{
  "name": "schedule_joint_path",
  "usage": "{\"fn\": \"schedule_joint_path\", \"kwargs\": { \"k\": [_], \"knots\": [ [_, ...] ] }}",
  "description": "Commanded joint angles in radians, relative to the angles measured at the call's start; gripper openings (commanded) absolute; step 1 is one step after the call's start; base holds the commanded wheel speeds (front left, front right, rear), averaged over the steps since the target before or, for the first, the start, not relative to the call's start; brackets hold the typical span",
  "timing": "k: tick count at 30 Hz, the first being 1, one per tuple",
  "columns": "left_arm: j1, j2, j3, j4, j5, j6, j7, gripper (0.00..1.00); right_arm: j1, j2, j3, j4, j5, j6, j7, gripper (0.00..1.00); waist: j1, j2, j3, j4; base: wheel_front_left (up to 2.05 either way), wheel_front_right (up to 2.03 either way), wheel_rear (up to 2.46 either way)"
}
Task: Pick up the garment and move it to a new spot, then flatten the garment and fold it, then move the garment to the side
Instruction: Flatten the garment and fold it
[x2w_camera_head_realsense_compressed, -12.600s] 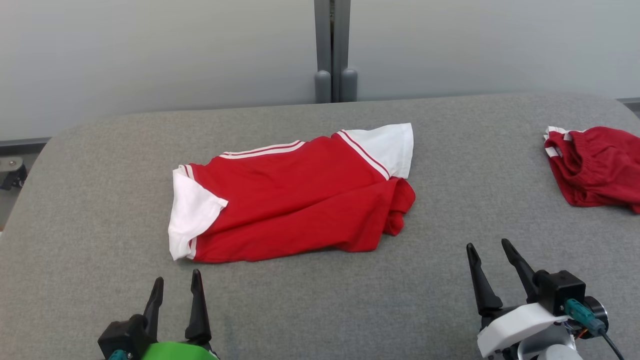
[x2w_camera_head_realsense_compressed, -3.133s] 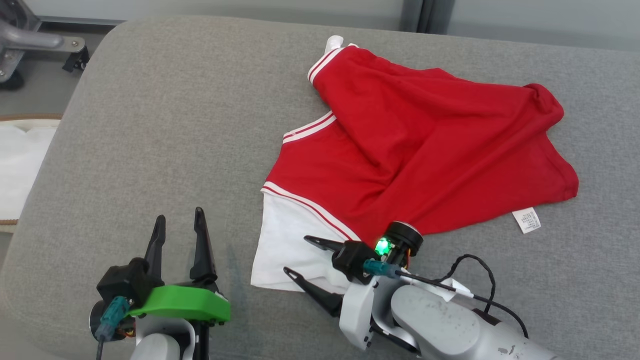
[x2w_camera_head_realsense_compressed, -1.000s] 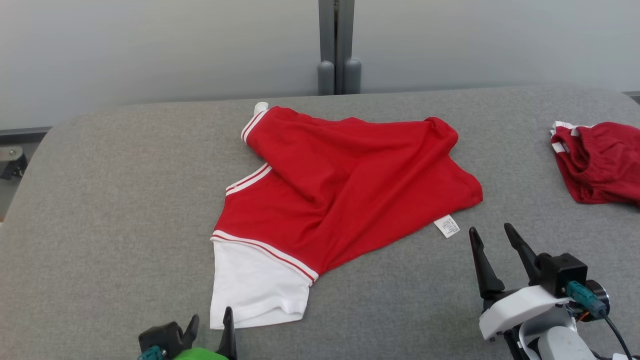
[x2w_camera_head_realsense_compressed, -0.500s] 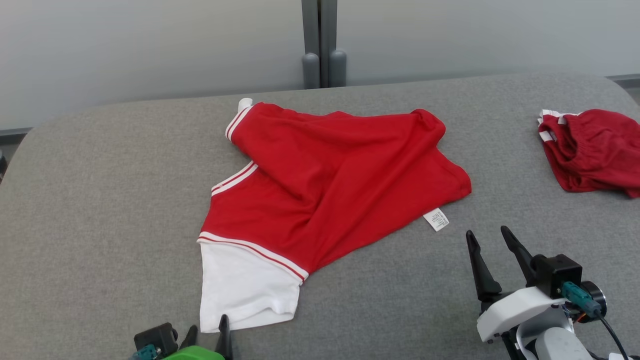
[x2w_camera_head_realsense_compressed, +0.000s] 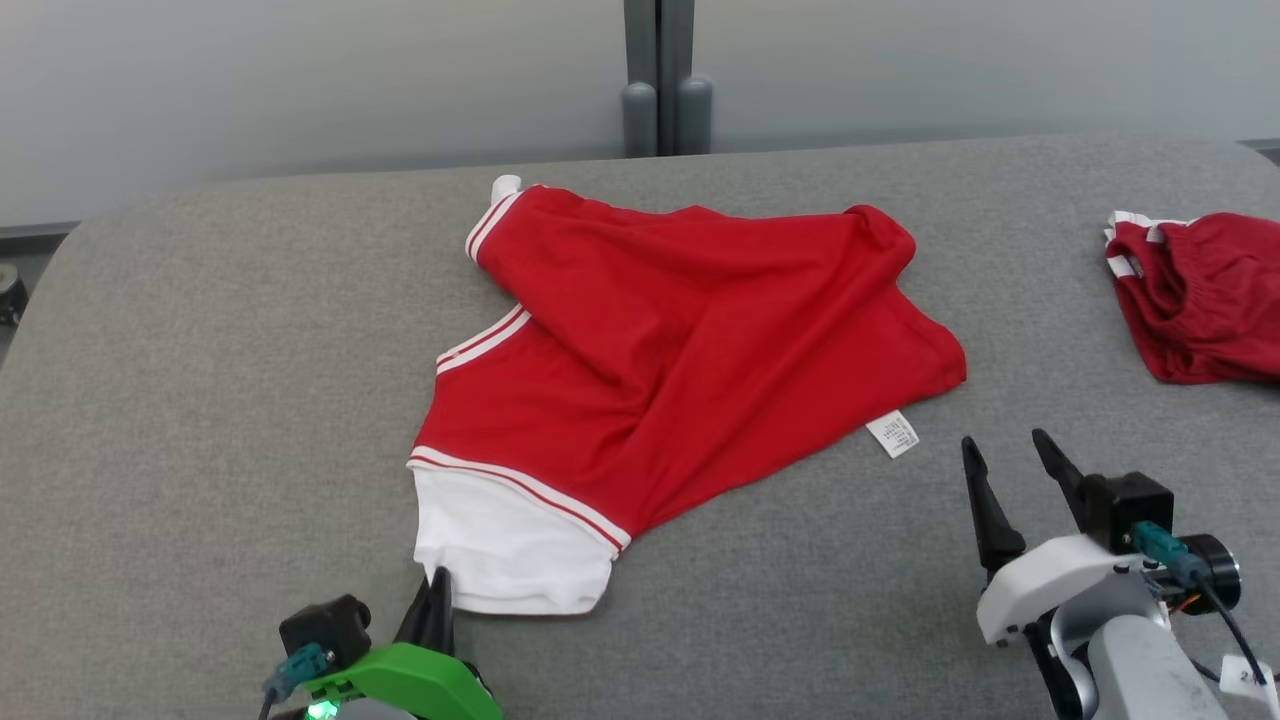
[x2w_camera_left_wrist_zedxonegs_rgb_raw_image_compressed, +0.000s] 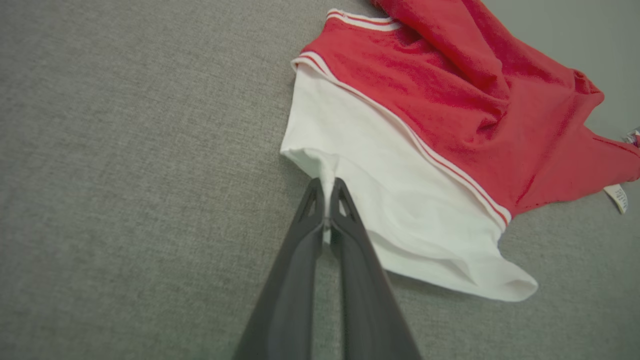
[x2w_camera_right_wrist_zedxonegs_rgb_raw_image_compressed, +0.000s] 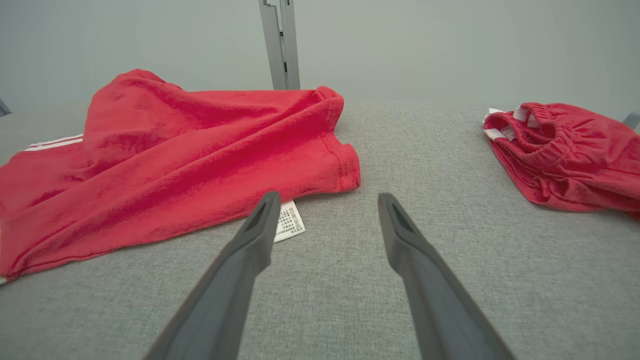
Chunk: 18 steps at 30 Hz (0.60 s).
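Note:
The garment (x2w_camera_head_realsense_compressed: 680, 340) is a red shirt with white sleeves, lying rumpled across the middle of the grey table. Its near white sleeve (x2w_camera_head_realsense_compressed: 500, 540) points toward me. My left gripper (x2w_camera_head_realsense_compressed: 436, 590) is shut on the edge of that sleeve; in the left wrist view the fingertips (x2w_camera_left_wrist_zedxonegs_rgb_raw_image_compressed: 327, 187) pinch a fold of white cloth (x2w_camera_left_wrist_zedxonegs_rgb_raw_image_compressed: 350, 165). My right gripper (x2w_camera_head_realsense_compressed: 1010, 460) stands open just off the shirt's red hem (x2w_camera_right_wrist_zedxonegs_rgb_raw_image_compressed: 345, 165) and its white label (x2w_camera_right_wrist_zedxonegs_rgb_raw_image_compressed: 289, 222), with nothing between the fingers.
A second red garment (x2w_camera_head_realsense_compressed: 1200, 295) with a gathered waistband lies bunched at the table's right edge. Behind the grey padded table (x2w_camera_head_realsense_compressed: 200, 350) stands a pale wall with a grey post (x2w_camera_head_realsense_compressed: 660, 80).
My left gripper has closed on the white sleeve's edge, which now lies bunched nearer the fingers. The right gripper stays open. The camera has shifted slightly.

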Motion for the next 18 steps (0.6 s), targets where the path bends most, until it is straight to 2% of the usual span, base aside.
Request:
{"fn": "schedule_joint_path", "kwargs": {
  "k": [1, 9, 18],
  "knots": [
    [-0.022, 0.009, 0.003, -0.014, 0.009, 0.000, -0.019, 0.00, -0.035, -0.004, -0.026, 0.022, -0.024, -0.002, 0.015, 1.00, 0.0000, 0.0000, 0.015, 0.023, 0.00, 0.00, 0.00],
    [-0.047, 0.018, 0.005, -0.105, 0.022, 0.001, -0.059, 0.00, -0.211, -0.018, -0.159, 0.183, -0.130, -0.002, 0.124, 1.00, 0.0000, 0.0000, 0.060, 0.088, 0.00, 0.00, 0.00],
    [-0.050, 0.018, -0.004, -0.148, 0.021, 0.006, -0.063, 0.00, -0.351, -0.039, -0.214, 0.392, -0.175, -0.002, 0.163, 1.00, 0.0000, 0.0000, 0.103, 0.124, 0.00, 0.00, 0.00]
  ]
}}
